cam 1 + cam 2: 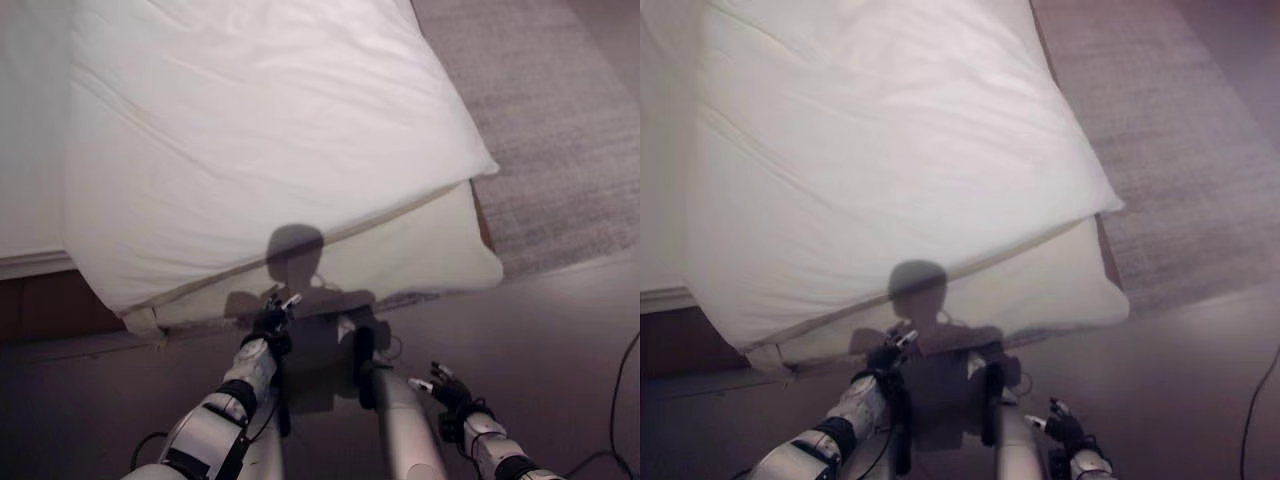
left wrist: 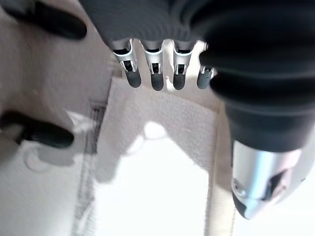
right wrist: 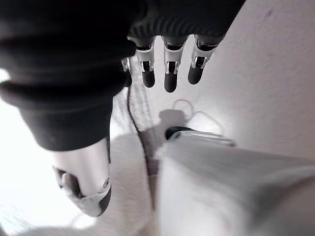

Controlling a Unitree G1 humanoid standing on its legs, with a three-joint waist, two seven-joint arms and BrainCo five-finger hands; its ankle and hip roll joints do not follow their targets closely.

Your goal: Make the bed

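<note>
The fingers of the left hand were relaxed and straight, holding nothing, just below the duvet edge at lower centre. The right hand, at lower right, was also released, well apart from the bed.

The left hand, its dark-tipped fingers straight and holding nothing, hangs above a white duvet lying against the grey floor.
</note>
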